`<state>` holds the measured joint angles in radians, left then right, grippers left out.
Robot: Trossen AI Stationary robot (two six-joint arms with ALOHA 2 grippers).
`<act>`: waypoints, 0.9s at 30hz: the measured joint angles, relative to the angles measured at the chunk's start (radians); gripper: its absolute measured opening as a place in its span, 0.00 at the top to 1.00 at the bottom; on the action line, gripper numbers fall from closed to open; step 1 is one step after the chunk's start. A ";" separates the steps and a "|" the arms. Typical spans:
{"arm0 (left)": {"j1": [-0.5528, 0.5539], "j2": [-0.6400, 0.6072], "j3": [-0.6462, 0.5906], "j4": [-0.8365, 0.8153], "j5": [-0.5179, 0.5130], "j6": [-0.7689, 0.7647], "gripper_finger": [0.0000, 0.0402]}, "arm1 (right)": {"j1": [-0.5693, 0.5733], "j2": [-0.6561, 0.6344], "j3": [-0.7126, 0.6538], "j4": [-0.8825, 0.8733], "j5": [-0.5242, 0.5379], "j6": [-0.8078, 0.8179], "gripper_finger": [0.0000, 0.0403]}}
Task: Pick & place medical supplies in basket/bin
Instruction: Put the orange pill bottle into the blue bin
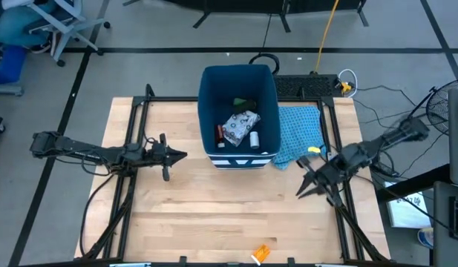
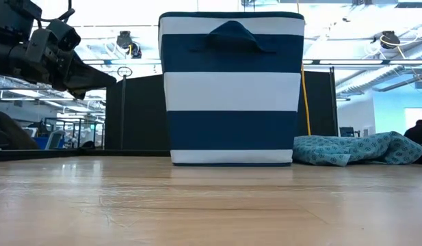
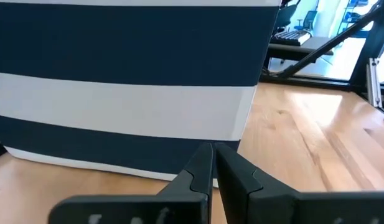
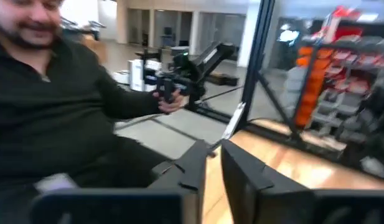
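Supplies (image 1: 241,127) sit inside the bin (image 1: 211,111) at the desk's far edge; one orange bottle (image 1: 261,254) lies alone at the near edge. Left jaws (image 1: 182,155) closed and empty beside the bin, right jaws (image 1: 301,178) slightly parted near the right edge, holding nothing. Risk: the bottle could get nudged off the edge by a low reach.

I note the bin (image 1: 240,111) standing at the far middle of the table (image 1: 184,215). In it lie a packet (image 1: 238,127), a small bottle (image 1: 254,139) just right of the packet, and a dark green item (image 1: 243,103) on the far side. The cloth (image 1: 299,130) lies on the table, touching the bin's right side. The left gripper (image 1: 180,156) sits left of the bin, near it. The right gripper (image 1: 306,185) sits right of the bin, nearer to me than the cloth. A little bottle (image 1: 261,254) lies at the table's near edge, well apart from the bin.
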<state>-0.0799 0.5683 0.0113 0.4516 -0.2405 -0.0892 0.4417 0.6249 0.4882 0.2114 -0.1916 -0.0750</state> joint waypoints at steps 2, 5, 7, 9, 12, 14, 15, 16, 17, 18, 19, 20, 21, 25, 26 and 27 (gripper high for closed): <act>0.000 0.000 0.000 -0.001 0.000 0.002 0.95 | 0.083 0.060 0.024 0.051 0.123 -0.054 0.83; 0.000 0.000 0.000 0.000 0.000 0.005 0.95 | 0.181 0.175 0.105 0.030 0.306 -0.094 0.71; 0.000 0.000 0.000 0.006 0.000 0.007 0.95 | 0.223 0.267 0.198 -0.061 0.386 -0.080 0.63; 0.000 0.000 0.000 0.016 0.000 0.016 0.95 | 0.251 0.376 0.301 -0.172 0.434 -0.052 0.56; 0.000 0.000 0.000 0.030 0.000 0.031 0.95 | 0.270 0.542 0.458 -0.307 0.469 -0.032 0.51; 0.000 0.000 0.000 0.029 -0.001 0.032 0.95 | 0.275 0.640 0.558 -0.394 0.478 -0.011 0.49; 0.000 0.000 0.000 0.029 -0.003 0.032 0.95 | 0.275 0.687 0.603 -0.450 0.479 0.003 0.49; 0.000 0.000 0.000 0.029 -0.004 0.032 0.95 | 0.274 0.732 0.646 -0.513 0.478 0.022 0.48; 0.000 0.000 0.000 0.029 -0.004 0.032 0.95 | 0.274 0.774 0.687 -0.572 0.475 0.045 0.47; 0.000 0.000 0.000 0.029 -0.003 0.032 0.95 | 0.274 0.815 0.727 -0.628 0.473 0.067 0.46; 0.000 0.000 0.000 0.030 -0.003 0.031 0.95 | 0.274 0.852 0.763 -0.673 0.460 0.087 0.46; 0.000 0.000 0.000 0.030 -0.003 0.029 0.95 | 0.274 0.885 0.791 -0.698 0.449 0.099 0.45; 0.000 0.000 0.000 0.030 -0.003 0.026 0.95 | 0.274 0.915 0.816 -0.713 0.445 0.106 0.44; 0.000 0.000 0.000 0.031 0.006 0.008 0.95 | 0.281 1.013 0.858 -0.707 0.345 0.115 0.39; 0.000 0.000 0.000 0.031 0.010 0.007 0.95 | 0.281 1.031 0.861 -0.707 0.325 0.116 0.38; 0.000 0.000 0.000 0.031 0.018 0.007 0.95 | 0.281 1.046 0.861 -0.707 0.309 0.117 0.37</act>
<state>-0.0799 0.5682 0.0113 0.4824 -0.2227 -0.0818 0.7231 1.6709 1.3495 -0.4960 0.1175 0.0417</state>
